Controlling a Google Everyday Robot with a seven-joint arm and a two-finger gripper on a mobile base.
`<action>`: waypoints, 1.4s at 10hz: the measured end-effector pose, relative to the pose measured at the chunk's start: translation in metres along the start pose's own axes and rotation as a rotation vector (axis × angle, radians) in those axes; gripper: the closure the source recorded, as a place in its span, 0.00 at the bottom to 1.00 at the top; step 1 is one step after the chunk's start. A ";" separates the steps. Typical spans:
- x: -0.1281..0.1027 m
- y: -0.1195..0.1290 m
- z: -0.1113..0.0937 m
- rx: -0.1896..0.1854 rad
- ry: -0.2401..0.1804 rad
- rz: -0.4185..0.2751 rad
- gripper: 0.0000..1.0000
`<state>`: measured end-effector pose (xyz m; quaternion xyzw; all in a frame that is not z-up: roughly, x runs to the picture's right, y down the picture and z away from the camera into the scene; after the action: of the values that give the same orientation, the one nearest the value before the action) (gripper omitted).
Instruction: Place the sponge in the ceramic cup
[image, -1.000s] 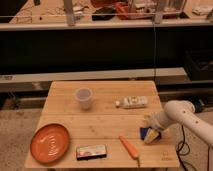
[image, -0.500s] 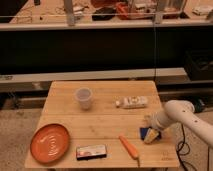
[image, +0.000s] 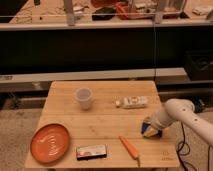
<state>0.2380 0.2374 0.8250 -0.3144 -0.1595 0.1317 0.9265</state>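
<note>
Near edge of the wooden table (image: 100, 125), slatted and matte: flat orange plate (image: 50, 143) at 8 o'clock from table centre, glossy with concentric ridges. A thin flat packet (image: 91, 151) sits at 6:30 and an orange carrot-shaped stick (image: 130, 147) at 5, tapered and rigid-looking. Next back, at 4 o'clock near the right edge, is the sponge (image: 147, 132), a small dark blue block with a yellowish face. The gripper (image: 152, 125) is right on it, on the end of the white arm (image: 176, 111) coming in from 3 o'clock. Can't tell if the gripper is spread or clamped on the sponge, or if the sponge is on the boards or just clear of them. Handling call: light, soft, compressible and not fragile, with a rough foam surface that shouldn't slip. Best pinched across the short width at mid-length, so it squashes narrower, since it looks about as wide as the cup mouth. Farther back, the ceramic cup (image: 84, 98) is at 11 o'clock, 10 o'clock from the sponge and well apart. It's upright, whitish-grey, slightly tapered, smooth, hard and chippable, and probably light enough to tip on an off-centre push. A white tube (image: 132, 102) lies on its side at 1 o'clock. Beyond that are dark metal racks (image: 100, 50).
</note>
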 end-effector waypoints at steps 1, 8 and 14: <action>-0.002 -0.001 -0.003 -0.001 0.005 -0.012 0.66; -0.056 -0.015 -0.045 0.009 0.020 -0.104 0.95; -0.137 -0.036 -0.065 0.015 0.016 -0.218 0.95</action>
<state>0.1422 0.1270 0.7697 -0.2894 -0.1846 0.0288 0.9388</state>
